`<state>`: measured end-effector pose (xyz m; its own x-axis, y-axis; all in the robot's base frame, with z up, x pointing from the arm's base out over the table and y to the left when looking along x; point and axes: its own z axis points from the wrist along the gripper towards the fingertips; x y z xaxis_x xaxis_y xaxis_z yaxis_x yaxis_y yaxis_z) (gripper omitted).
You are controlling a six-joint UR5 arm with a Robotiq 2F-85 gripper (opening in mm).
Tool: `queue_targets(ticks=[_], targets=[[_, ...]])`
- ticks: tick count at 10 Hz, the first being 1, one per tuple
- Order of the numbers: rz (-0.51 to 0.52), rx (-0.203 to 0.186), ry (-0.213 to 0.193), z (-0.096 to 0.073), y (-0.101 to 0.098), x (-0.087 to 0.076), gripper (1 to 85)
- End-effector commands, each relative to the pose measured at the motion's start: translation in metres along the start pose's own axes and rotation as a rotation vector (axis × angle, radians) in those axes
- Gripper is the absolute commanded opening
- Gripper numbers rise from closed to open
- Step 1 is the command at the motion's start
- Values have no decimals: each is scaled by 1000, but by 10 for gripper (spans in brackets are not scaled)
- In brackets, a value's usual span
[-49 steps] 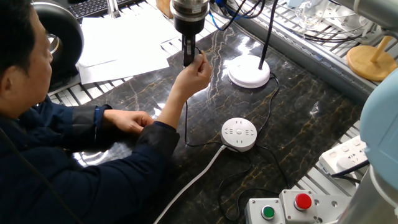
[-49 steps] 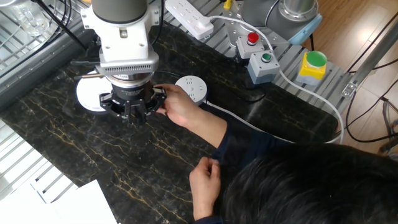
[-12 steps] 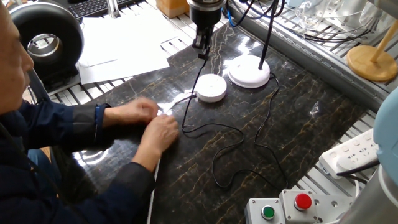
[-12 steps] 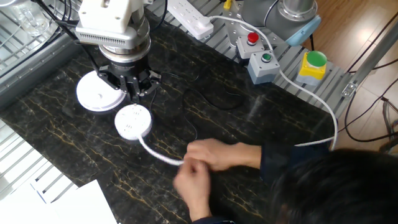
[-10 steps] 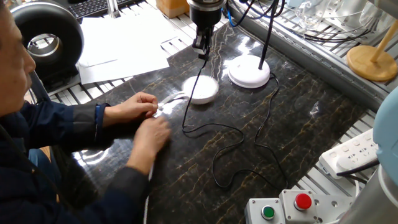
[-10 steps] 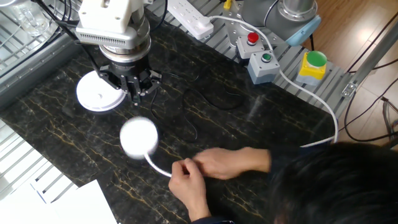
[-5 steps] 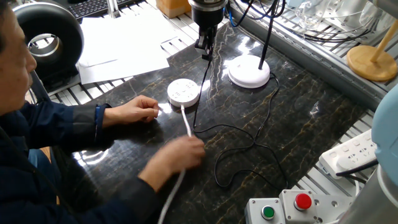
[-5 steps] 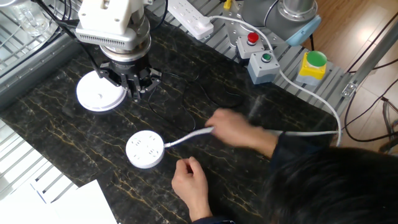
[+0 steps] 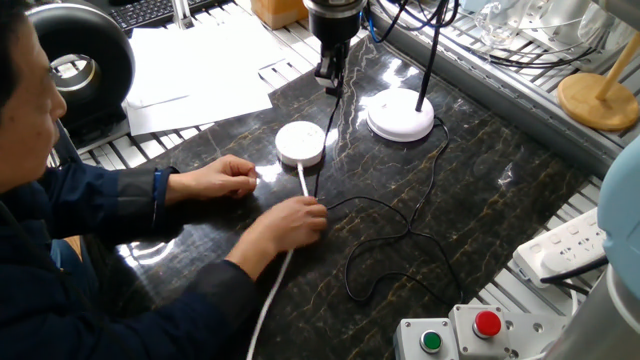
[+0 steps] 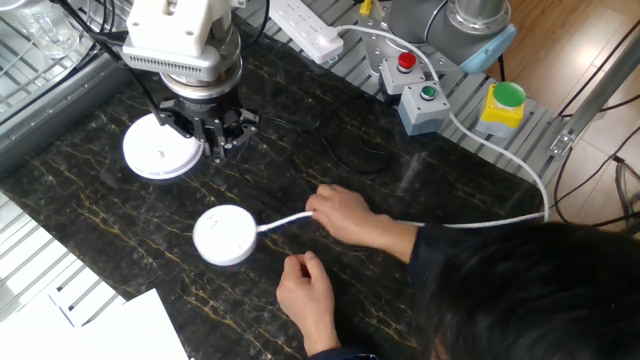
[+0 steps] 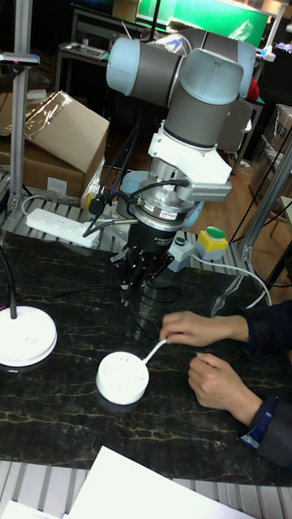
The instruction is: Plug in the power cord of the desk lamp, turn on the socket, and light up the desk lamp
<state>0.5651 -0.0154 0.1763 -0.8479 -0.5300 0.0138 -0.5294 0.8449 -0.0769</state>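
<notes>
My gripper [image 9: 329, 83] hangs over the far side of the dark table, shut on the small black plug of the power cord [image 9: 372, 205]. From the plug the thin black cable drops and loops across the table. The round white socket [image 9: 300, 143] lies below and in front of the gripper, apart from it. A person's hand [image 9: 296, 224] holds its thick white cable. The desk lamp's white disc base [image 9: 401, 116] and black stem stand to the right. In the tall fixed view the gripper [image 11: 128, 293] hangs above the socket [image 11: 122, 377], plug prongs pointing down.
The person's other hand [image 9: 226, 177] rests left of the socket. A white power strip [image 10: 306, 27] and button boxes [image 10: 418, 95] sit at the table's edge. Papers [image 9: 200, 70] lie beyond the table's far-left corner.
The person has dragged the socket away from the lamp base toward themselves and now grips its white cable. The gripper, now closed on the plug, has moved sideways and slightly up.
</notes>
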Motion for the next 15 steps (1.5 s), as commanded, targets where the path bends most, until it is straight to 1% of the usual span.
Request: queue_targets(ticks=[1, 3, 4, 5, 6, 7, 8, 9, 10, 12, 13, 14, 15], targets=[[-15, 3, -25, -1, -1, -6, 13], [-12, -14, -50, -1, 3, -13, 13], [-6, -10, -50, -1, 2, -13, 13], [-8, 6, -36, -1, -2, -9, 13], [-29, 7, -31, -1, -2, -8, 13], [-35, 5, -25, 2, -6, -17, 13], [-23, 0, -12, 7, -6, -30, 13], [-2, 23, 9, 10, -7, -44, 13], [7, 33, 19, 14, -5, -53, 13], [29, 21, 9, 22, 6, -74, 13], [38, 12, 6, 23, 15, -85, 13], [51, -1, 1, 23, 25, -91, 13], [49, 10, -2, 23, 28, -94, 13]])
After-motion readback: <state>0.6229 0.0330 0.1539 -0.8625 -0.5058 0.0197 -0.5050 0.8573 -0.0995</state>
